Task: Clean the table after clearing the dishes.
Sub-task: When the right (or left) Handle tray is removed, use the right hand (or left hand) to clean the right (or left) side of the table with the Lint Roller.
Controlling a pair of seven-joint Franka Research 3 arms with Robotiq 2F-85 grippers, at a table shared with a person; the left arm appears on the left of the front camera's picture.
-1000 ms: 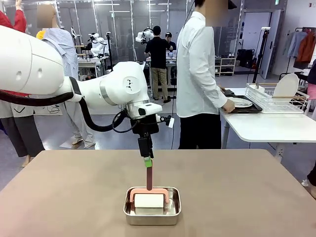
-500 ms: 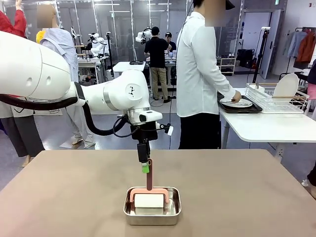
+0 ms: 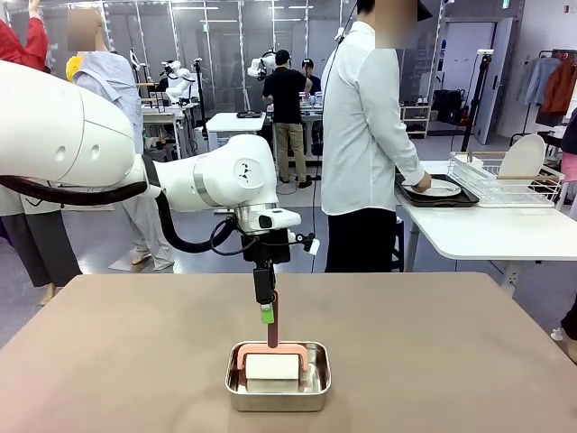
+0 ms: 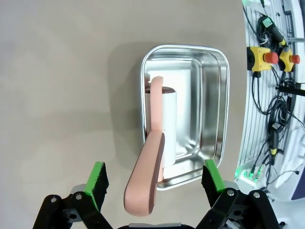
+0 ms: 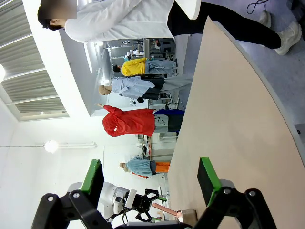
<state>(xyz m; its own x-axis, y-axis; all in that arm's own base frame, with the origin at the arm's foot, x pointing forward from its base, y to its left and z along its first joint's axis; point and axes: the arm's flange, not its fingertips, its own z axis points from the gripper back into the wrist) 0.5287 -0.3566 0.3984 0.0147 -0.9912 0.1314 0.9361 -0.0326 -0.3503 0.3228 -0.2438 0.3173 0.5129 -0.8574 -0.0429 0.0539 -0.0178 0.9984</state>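
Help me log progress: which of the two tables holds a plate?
The smaller white table at far right: its plate lies on a dark tray. The brown table bears a steel pan.

The large matte taupe-brown surface (image 3: pixel 451 343) with rounded corners lies flat under the left claw (image 3: pixel 268 313). Far right of the claw, well apart, a round white plate (image 3: pixel 442 188) rests on a dark brown tray (image 3: pixel 464 200).

Pan (image 3: pixel 278 388) on table (image 3: pixel 451 343), centred at the near edge. Roller (image 3: pixel 272 366) in pan, handle (image 3: pixel 273 320) rising up out of it. Left gripper (image 3: pixel 268 311) above pan, fingers either side of handle. Person (image 3: pixel 361 135) behind pan, right. Farther right-behind pan: side table (image 3: pixel 487 230) carrying tray (image 3: pixel 451 198), plate (image 3: pixel 439 188) on it, rack (image 3: pixel 505 180) beside.
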